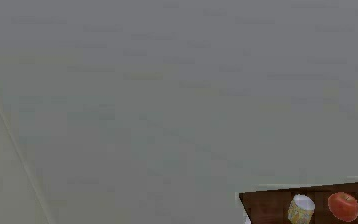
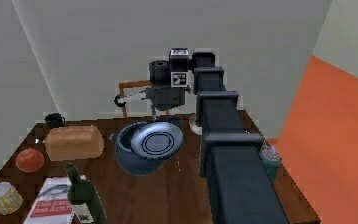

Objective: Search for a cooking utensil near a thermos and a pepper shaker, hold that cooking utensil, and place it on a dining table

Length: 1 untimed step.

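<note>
My arm reaches out over a brown wooden table (image 2: 177, 190) in the arm side view. Its gripper (image 2: 123, 98) points toward the view's left, above the table's far part. Just below the gripper's dark body sits a large round blue-grey pan or bowl (image 2: 149, 144), tilted so its inside shows. I cannot tell whether it hangs from the gripper or rests on the table, so I cannot tell whether the gripper holds anything. A small grey-green canister (image 2: 270, 160) stands right of the arm.
On the table are a bread loaf (image 2: 74, 142), a red round fruit (image 2: 29, 160), a dark mug (image 2: 54, 120), a pale jar (image 2: 2, 197), a dark bottle (image 2: 83, 196) and a red-white book (image 2: 52, 203). The forward view shows a grey wall (image 1: 167, 90) and the table corner (image 1: 262, 207).
</note>
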{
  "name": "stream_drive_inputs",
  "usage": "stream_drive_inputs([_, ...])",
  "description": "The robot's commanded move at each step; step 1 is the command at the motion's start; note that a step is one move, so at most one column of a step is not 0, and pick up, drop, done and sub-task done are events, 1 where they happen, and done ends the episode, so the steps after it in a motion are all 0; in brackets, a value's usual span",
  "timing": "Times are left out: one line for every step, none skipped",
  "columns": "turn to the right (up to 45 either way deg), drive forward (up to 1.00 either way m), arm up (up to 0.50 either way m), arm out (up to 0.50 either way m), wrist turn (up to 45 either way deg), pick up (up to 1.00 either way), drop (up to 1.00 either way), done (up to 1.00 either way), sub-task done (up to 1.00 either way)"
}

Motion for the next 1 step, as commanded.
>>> stream_drive_inputs([0.0, 0.00, -0.26, 0.00, 0.0, 0.00, 0.00, 0.00, 0.00])
